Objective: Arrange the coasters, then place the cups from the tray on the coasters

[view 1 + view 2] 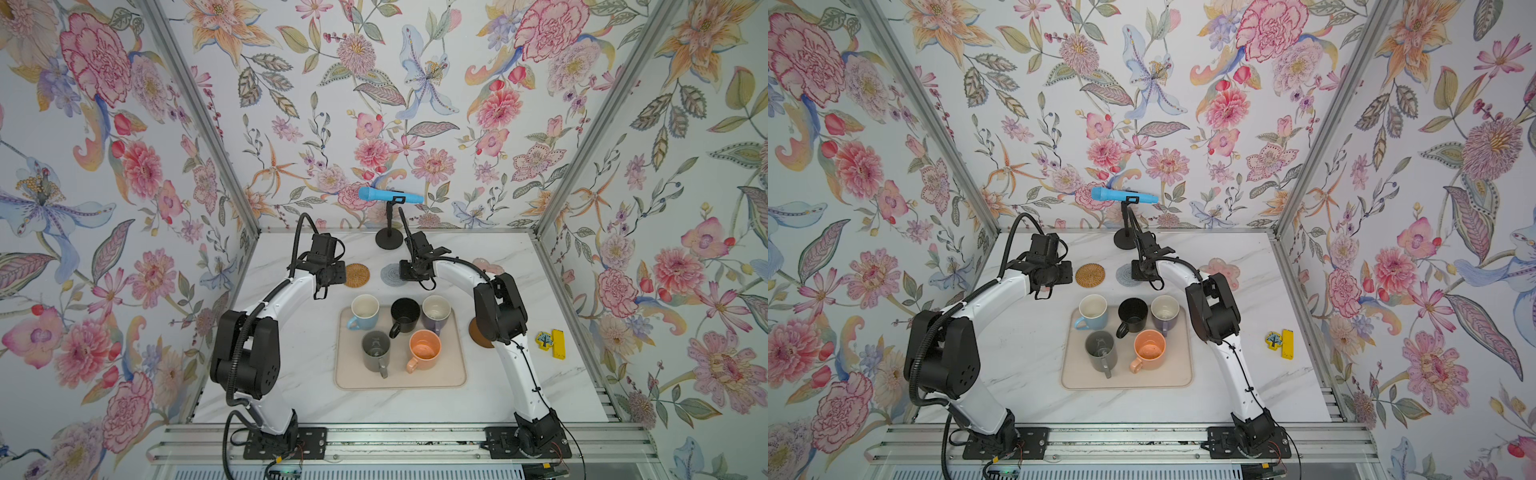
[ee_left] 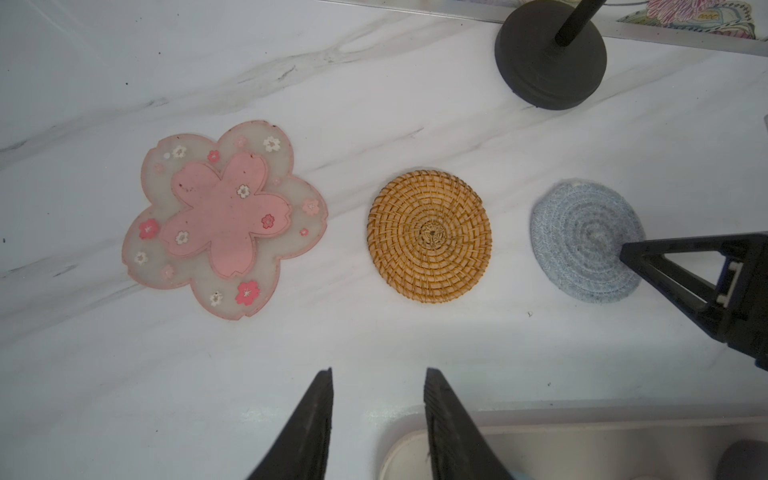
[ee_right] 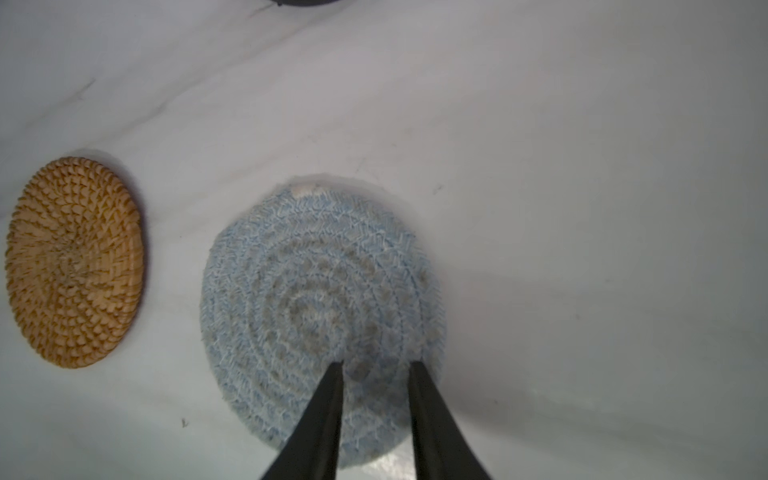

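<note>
The beige tray (image 1: 453, 376) holds the cups: light blue (image 1: 365, 312), black (image 1: 405, 312), purple (image 1: 436, 311), grey (image 1: 376, 352) and orange (image 1: 424, 350). Behind it lie a rattan coaster (image 1: 356, 275), a grey-blue coaster (image 1: 390, 275) and a pink flower coaster (image 1: 489, 266). Another pink flower coaster (image 2: 224, 220) shows in the left wrist view. A dark brown coaster (image 1: 478, 334) peeks out from under the right arm. My right gripper (image 3: 377, 365) is open a little, its tips on the grey-blue coaster (image 3: 320, 299). My left gripper (image 2: 378, 374) hangs open and empty over bare table by the tray's corner (image 2: 399, 440).
A black round stand base (image 1: 389, 240) with a blue microphone (image 1: 390, 195) stands at the back centre. Two small yellow items (image 1: 552, 343) lie at the right edge. Floral walls close the table on three sides.
</note>
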You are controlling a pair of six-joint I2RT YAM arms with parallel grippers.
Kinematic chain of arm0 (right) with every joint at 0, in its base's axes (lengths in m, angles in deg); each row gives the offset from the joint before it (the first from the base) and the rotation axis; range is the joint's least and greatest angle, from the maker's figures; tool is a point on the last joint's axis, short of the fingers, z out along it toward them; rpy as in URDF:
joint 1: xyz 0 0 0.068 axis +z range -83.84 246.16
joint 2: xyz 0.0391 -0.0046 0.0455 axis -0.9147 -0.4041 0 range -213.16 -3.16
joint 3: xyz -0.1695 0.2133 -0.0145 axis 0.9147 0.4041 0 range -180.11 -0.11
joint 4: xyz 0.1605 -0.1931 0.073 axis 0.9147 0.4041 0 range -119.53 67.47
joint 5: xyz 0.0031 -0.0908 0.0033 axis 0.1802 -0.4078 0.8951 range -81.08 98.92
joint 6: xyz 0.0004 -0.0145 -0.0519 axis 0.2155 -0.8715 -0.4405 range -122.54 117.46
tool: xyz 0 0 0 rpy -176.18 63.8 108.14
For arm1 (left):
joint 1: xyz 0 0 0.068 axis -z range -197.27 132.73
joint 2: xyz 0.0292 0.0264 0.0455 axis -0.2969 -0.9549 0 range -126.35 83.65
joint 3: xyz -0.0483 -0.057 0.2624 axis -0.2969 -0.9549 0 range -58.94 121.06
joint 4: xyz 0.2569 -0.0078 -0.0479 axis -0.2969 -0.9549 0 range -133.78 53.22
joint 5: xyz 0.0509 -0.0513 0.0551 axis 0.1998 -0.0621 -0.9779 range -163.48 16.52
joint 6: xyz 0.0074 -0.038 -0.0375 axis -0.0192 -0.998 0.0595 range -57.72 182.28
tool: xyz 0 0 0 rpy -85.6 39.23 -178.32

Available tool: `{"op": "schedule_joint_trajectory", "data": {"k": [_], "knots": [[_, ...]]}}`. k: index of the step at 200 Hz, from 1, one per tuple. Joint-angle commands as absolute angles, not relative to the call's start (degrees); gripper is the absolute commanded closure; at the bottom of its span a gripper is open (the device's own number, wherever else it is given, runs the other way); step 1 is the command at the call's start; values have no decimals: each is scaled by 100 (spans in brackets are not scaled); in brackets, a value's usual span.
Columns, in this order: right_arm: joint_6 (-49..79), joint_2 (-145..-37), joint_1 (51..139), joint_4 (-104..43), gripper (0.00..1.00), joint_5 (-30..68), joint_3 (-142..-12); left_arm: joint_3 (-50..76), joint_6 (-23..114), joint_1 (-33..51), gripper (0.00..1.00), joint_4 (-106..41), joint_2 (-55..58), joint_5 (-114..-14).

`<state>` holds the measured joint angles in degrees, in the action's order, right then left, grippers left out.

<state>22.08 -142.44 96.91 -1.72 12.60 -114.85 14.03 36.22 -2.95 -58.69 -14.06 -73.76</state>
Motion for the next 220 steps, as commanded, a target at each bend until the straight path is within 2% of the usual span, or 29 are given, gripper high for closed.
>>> {"op": "schedule_joint_trajectory", "data": {"k": [1,78,140,174,220], "knots": [[2383,-14563,9762,226,70,1394,-11525,1585,3827,-376,60,-6132,-1275,-7636],[2249,-13973,9747,352,68,1286,-10941,1665,3773,-409,58,-6088,-1321,-7542],[2054,-12987,9523,192,48,1470,-10561,1616,3627,-410,51,-6091,-1093,-7460],[2233,-12702,9388,-298,48,1775,-10106,1564,3519,-412,50,-6077,-992,-7351],[2210,-13121,9372,-548,52,1856,-9959,1550,3530,-411,50,-6119,-890,-7390]]}}
